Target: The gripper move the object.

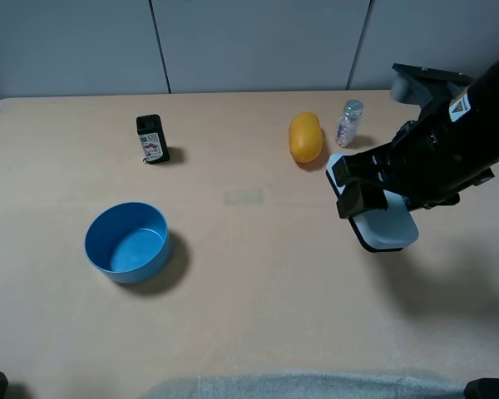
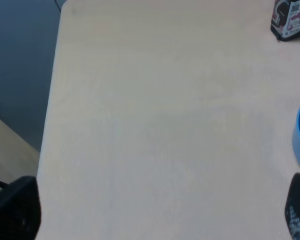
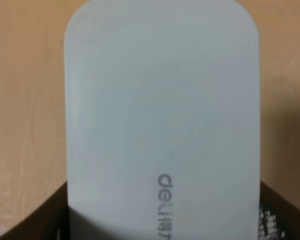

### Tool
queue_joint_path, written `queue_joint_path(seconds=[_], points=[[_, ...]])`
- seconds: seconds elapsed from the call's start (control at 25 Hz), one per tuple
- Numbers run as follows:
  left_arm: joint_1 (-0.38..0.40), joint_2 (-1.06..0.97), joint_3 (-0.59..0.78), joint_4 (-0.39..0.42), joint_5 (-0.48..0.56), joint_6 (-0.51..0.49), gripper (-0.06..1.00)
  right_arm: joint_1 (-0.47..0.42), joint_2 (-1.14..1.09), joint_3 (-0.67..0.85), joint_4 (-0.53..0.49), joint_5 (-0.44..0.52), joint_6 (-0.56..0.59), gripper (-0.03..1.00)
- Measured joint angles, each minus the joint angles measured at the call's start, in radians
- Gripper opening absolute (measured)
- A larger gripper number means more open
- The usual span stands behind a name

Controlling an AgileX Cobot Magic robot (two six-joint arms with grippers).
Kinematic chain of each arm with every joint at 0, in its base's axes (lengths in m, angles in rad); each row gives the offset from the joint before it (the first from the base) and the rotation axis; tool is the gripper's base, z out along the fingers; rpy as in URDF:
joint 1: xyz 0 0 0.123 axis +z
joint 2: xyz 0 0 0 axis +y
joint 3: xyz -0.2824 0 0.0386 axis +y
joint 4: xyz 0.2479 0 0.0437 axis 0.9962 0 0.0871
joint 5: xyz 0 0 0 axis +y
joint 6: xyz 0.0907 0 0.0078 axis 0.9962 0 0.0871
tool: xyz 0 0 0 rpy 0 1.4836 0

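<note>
We see the right gripper (image 1: 355, 186) clamped on the white case (image 1: 389, 228) at the right of the table (image 1: 258, 283), near the fruit (image 1: 305, 137); the grasp looks made, and carrying it elsewhere is not yet done.

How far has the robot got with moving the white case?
Done: the right claw is already at the white case, near the orange fruit. In hand: its fingers sit along both sides of the case, and they are squeezing it. Left: carrying the case somewhere else and letting go. The left claw is open, away from it.
</note>
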Motion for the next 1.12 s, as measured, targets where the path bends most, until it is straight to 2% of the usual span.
queue_joint_path(seconds=[0.28,0.52,1.12], points=[[0.000,0.000,0.000,0.000,0.000,0.000,0.98,0.092,0.130,-0.110,-0.020,0.008,0.011,0.45],[0.000,0.000,0.000,0.000,0.000,0.000,0.98,0.152,0.208,-0.164,-0.023,-0.022,0.026,0.45],[0.000,0.000,0.000,0.000,0.000,0.000,0.98,0.244,0.346,-0.263,-0.016,-0.086,0.057,0.45]])
